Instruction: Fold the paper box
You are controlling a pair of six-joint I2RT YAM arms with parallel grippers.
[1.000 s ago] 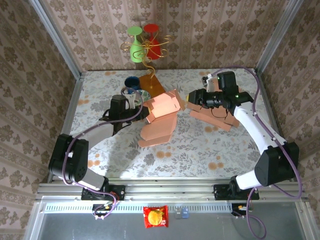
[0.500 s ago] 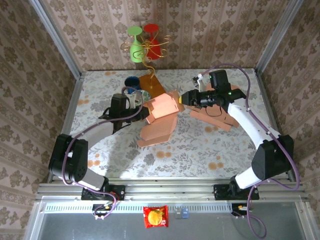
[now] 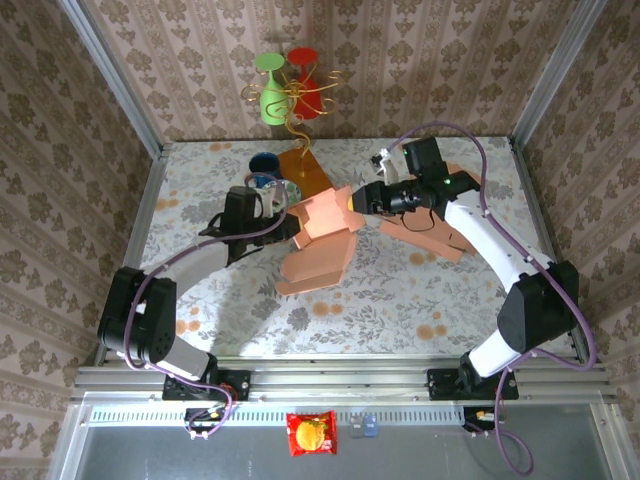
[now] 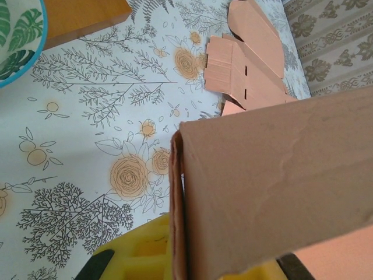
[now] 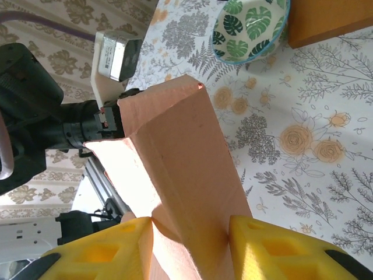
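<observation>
My left end effector gripped the left edge of the paper box at mid-desk. My right end effector was partly open around its upper right flap. The box's long axis ran left-to-right between them.

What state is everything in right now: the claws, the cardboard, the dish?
paper box: partly folded, gripped from the left side only
left claw: shut on paper box
right claw: partly open around paper box
spare box blank: flat, unfolded, lying on table
bowl: upright, empty
</observation>
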